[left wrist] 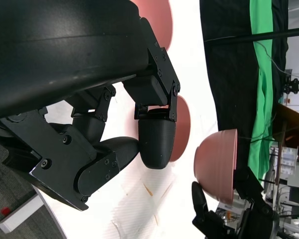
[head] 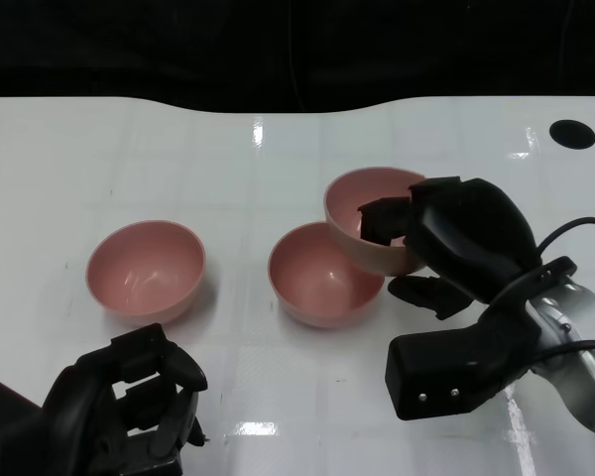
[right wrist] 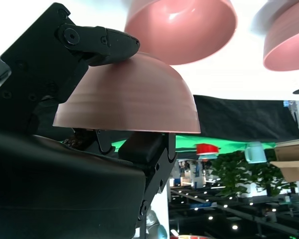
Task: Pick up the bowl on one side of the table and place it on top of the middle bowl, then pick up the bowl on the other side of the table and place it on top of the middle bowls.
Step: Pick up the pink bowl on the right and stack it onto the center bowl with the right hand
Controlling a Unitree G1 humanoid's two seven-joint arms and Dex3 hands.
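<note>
Three pink bowls are in view. The left bowl [head: 146, 270] [right wrist: 289, 42] and the middle bowl [head: 322, 278] [right wrist: 182, 27] stand upright on the white table [head: 278, 159]. My right hand [head: 456, 238] grips the third bowl [head: 369, 220] [right wrist: 129, 94] [left wrist: 217, 164] by its rim, with one finger inside and another on its outer wall. This bowl is lifted and tilted just right of and behind the middle bowl, overlapping that bowl's right edge. My left hand [head: 129, 407] sits low at the near left with its fingers [left wrist: 154, 139] curled in and nothing in them.
Round black holes [head: 572, 132] mark the table's far corners. Beyond the curved far edge all is dark. A black cable [head: 575, 230] loops off my right wrist. Bare table lies between the bowls and the near edge.
</note>
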